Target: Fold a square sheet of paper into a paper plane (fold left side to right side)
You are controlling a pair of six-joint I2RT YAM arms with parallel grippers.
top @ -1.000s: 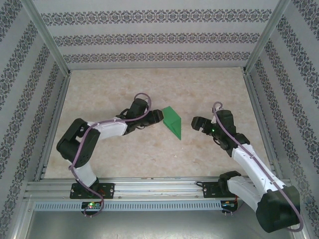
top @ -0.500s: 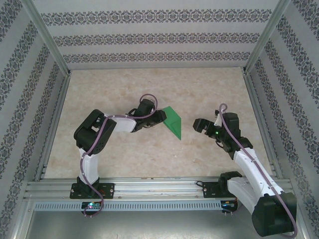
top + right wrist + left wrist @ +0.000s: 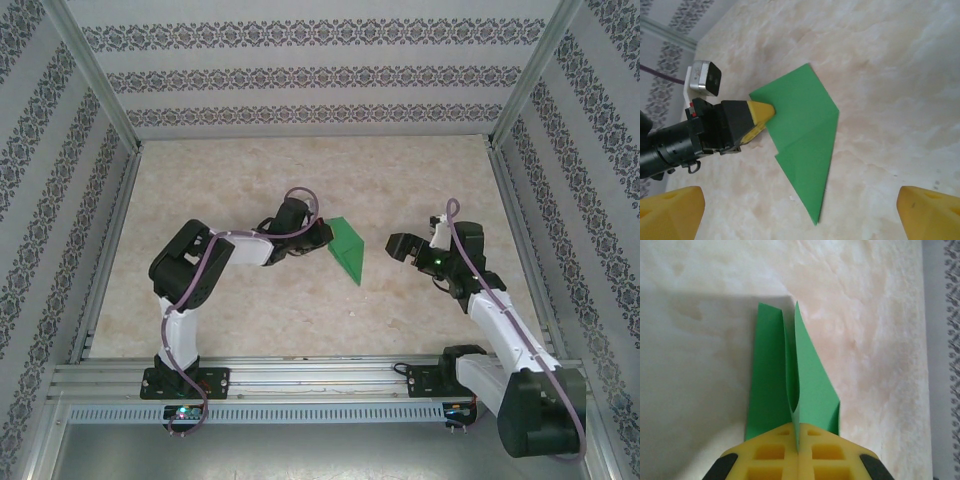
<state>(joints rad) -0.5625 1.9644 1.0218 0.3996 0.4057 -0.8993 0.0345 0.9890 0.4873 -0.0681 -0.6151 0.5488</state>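
The green sheet of paper is folded into a pointed dart shape and lies mid-table, its tip toward the near edge. My left gripper is at its left edge, shut on a raised flap. In the left wrist view the yellow fingers press together with the thin green paper pinched between them, two flaps rising ahead. From the right wrist view I see the paper and the left arm's yellow fingertips on its corner. My right gripper stands open to the right of the paper, apart from it.
The marble-patterned tabletop is walled by patterned panels with metal posts at the corners. A metal rail runs along the near edge by the arm bases.
The left gripper's jaws have closed on the paper's left flap, and that arm's elbow swung rightward. The right gripper drifted slightly and stayed open.
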